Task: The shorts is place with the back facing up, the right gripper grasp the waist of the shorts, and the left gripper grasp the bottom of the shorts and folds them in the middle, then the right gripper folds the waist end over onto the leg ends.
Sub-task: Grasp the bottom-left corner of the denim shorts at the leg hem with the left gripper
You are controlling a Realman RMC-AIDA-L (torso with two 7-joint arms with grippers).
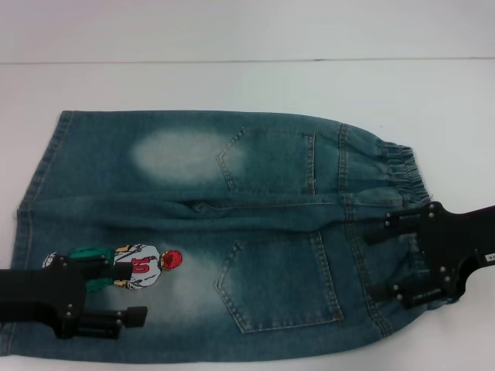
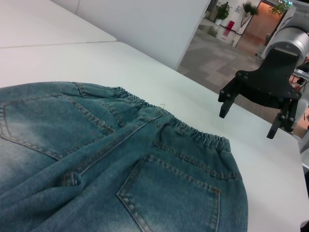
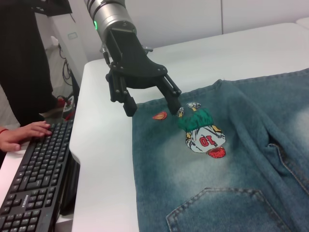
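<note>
Blue-green faded denim with pale bleached patches is seen on the shorts (image 1: 232, 232). An embroidered player (image 1: 139, 267) is shown in white, green and red. Both grippers (image 1: 104, 297) (image 1: 402, 259) are black. The table (image 1: 232, 85) is white.

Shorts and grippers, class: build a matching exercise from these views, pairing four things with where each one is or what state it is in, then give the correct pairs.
Column one:
1. left gripper
2. right gripper
3. embroidered player
4. waist

Column two:
A. gathered, ruffled band at the shorts' narrow end
B. open, over the leg end near the player
C. stitched on the leg beside a pale patch
D. open, over the waist end, near the pocket

Pairs: 1-B, 2-D, 3-C, 4-A
</note>
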